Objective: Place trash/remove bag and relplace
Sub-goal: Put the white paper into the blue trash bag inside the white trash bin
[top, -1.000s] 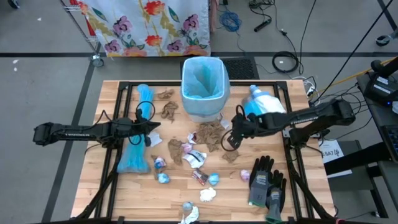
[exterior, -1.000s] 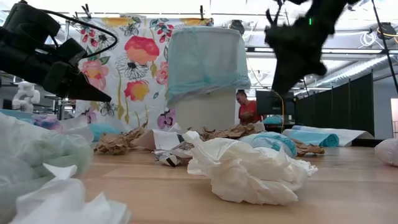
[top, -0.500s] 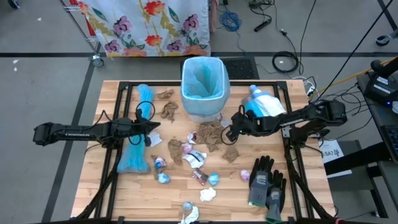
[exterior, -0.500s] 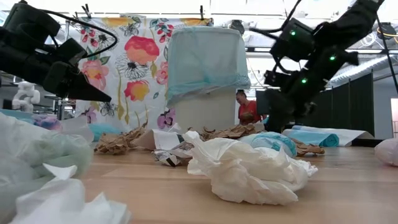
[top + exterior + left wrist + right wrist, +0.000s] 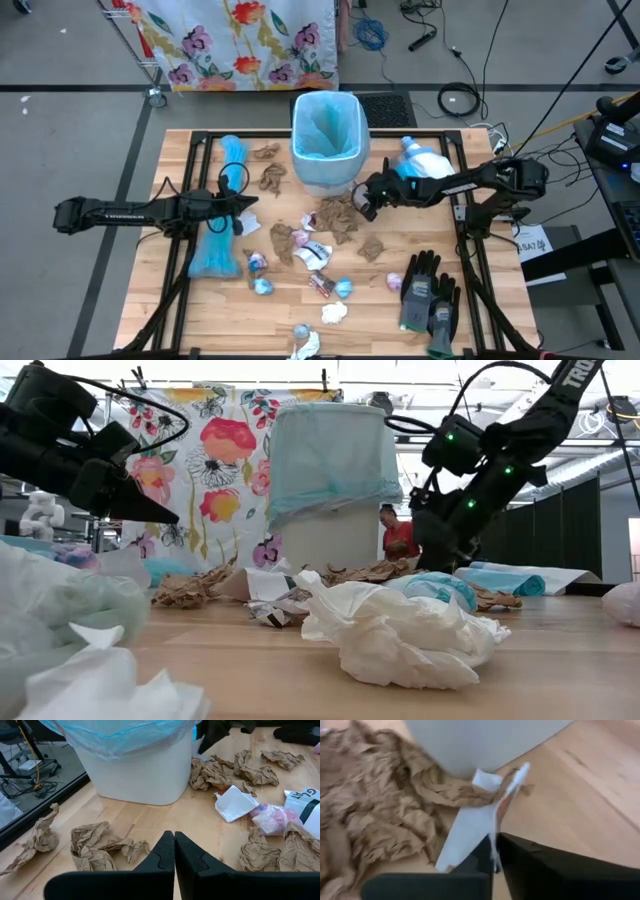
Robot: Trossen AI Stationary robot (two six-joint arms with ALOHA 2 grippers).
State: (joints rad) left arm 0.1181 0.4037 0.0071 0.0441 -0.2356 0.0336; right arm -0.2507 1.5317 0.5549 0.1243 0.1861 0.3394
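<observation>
A white bin lined with a blue bag stands at the table's far middle. Trash lies in front of it: brown paper wads, small wrappers and a white tissue. My right gripper is low at the bin's near right corner, shut on a white paper scrap that lies beside a brown wad. My left gripper is shut and holds nothing; it hangs over the table's left part, with brown wads below it. My right gripper pinches one thin edge of the white paper scrap between its two fingers. It comes slanting down from the table's right side. The scrap's other end still lies on the wood by the bin's base.
A pair of grey-black gloves lies at the near right, and a large blue-and-white packet to the right of the bin. Blue plastic lies on the left. A floral cloth hangs beyond the far edge. A person shows behind.
My right gripper has come down from well above the table toward the bin's base, moving a little toward the far left, and has shut on the white scrap. My left arm has kept still.
</observation>
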